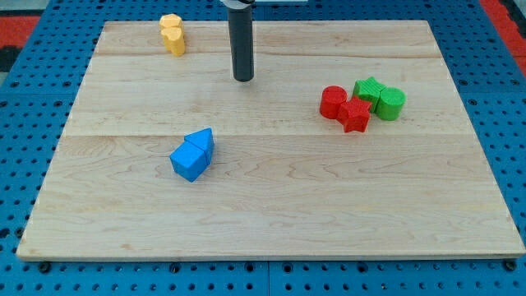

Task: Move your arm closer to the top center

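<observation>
My tip (243, 79) is the lower end of a dark rod that comes down from the view's top centre onto the wooden board (271, 222). It touches no block. Two yellow blocks (173, 34) sit together to its upper left near the board's top edge. A blue cube (188, 161) and a blue triangular block (202, 141) touch each other well below and left of the tip. To the right lie a red cylinder (333, 102), a red star block (356, 114), a green star block (369, 90) and a green cylinder (391, 104), all clustered.
The board lies on a blue perforated table (25, 107). Red matting (505, 16) shows at the view's top corners.
</observation>
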{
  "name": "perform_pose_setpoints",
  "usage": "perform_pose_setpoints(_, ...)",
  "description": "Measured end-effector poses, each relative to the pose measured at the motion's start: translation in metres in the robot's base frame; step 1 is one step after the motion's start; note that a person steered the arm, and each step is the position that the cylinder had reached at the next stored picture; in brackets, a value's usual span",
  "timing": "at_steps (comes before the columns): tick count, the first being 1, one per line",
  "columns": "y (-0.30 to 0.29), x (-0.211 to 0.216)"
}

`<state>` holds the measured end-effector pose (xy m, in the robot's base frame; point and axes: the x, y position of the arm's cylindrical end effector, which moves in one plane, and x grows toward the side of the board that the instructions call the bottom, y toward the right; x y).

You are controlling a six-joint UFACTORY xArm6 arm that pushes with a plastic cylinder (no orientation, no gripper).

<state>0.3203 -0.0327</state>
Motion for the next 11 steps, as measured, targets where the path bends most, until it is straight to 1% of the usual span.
perform_pose_setpoints(1, 0.0, -0.01)
perform_pose_setpoints(5, 0.0, -0.011)
perform_pose_setpoints(8, 0.004, -0.07)
perform_pose_setpoints(9, 0.004, -0.105)
perform_pose_setpoints(10, 0.003, -0.127)
perform_pose_setpoints(11, 0.001, -0.128)
